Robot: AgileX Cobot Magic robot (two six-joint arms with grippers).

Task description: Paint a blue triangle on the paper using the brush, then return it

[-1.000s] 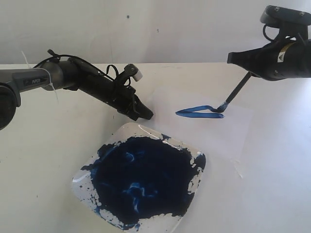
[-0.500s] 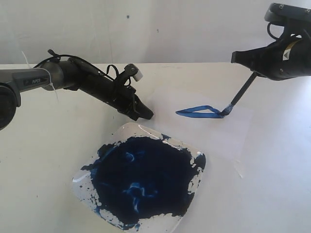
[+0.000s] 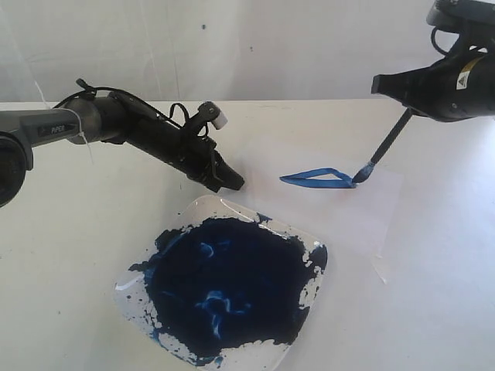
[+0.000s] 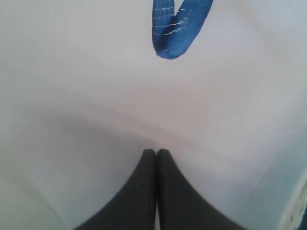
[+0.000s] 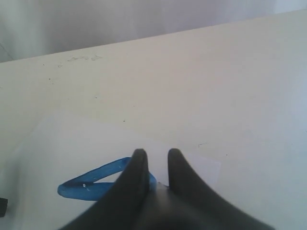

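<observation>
1. Right claw (image 3: 407, 108): closed on the upper end of the brush (image 3: 384, 147). The exterior view shows the handle running straight into it. In the right wrist view the right claw (image 5: 157, 155) shows only a narrow gap between its jaws, and the handle itself cannot be made out there.
2. Brush axis: it slopes down from the claw toward the left of the exterior view, with the bristles lowest.
3. Brush tip: it sits at the right-hand corner of the triangle (image 3: 319, 178). Whether the bristles touch the paper (image 3: 363, 220) or hang just above it cannot be told.
4. Triangle: a closed, elongated blue outline on the paper with its long axis running left to right. Painting appears complete and the return step remains.
5. Left claw (image 3: 232, 184): closed and empty, with its jaws touching in the left wrist view (image 4: 156, 153). It rests low between the triangle and the tray (image 3: 315, 287).
6. Governing relation: the tray lies left of the brush tip and nearer the camera, across the paper. The left arm is closer to the tray, but the right arm holds the brush.
7. Caution: lift the tip clear before crossing so the bristles do not streak the paper.
</observation>
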